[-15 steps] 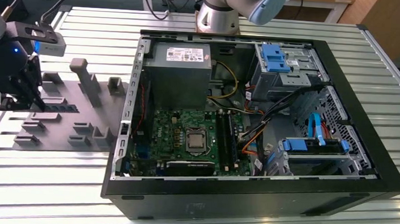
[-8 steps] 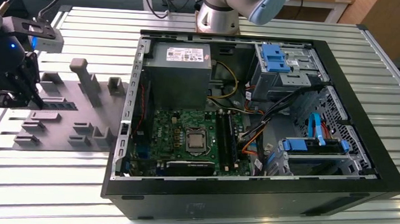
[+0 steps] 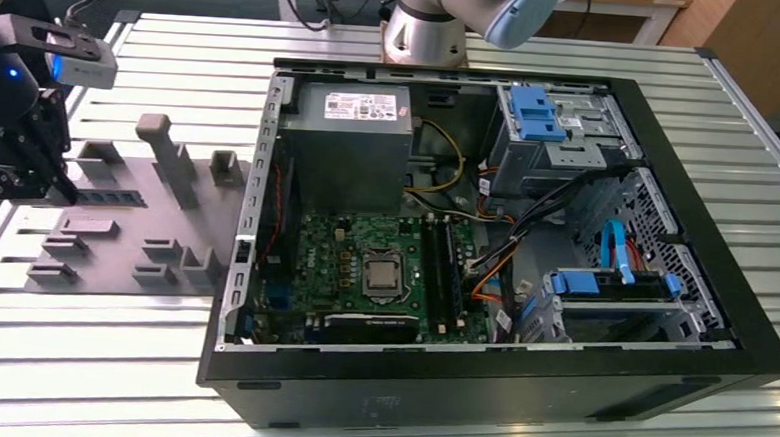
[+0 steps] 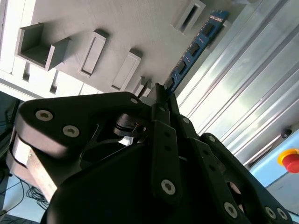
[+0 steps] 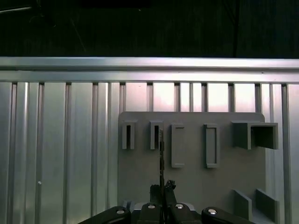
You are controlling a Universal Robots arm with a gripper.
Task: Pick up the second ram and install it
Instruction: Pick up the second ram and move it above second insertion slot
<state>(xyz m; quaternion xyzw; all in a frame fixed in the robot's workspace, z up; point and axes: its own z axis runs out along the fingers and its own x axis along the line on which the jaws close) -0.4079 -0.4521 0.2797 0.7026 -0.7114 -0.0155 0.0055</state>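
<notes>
Slatted metal table [image 3: 89, 363] carries the grey fixture [image 3: 136, 227] at the exterior view's left and the open case [image 3: 489, 379] at its right, close together. I have the gripper [image 4: 158, 91] over the fixture, drawn in narrow and, as far as I can judge, pinched on the near end of the ram [image 4: 196, 44]. In the second wrist view the blue stick runs straight out from the fingertips [image 4: 161, 109]; in the first wrist view it is edge-on, a thin line across the fixture. Whether it is clear of the fixture I cannot tell (no view gives me its underside). I judge a good pickup needs the grip flat on both faces, the stick square to it, and a straight rise past the pegs [image 3: 166, 152], so it cannot twist in so short a hold
</notes>
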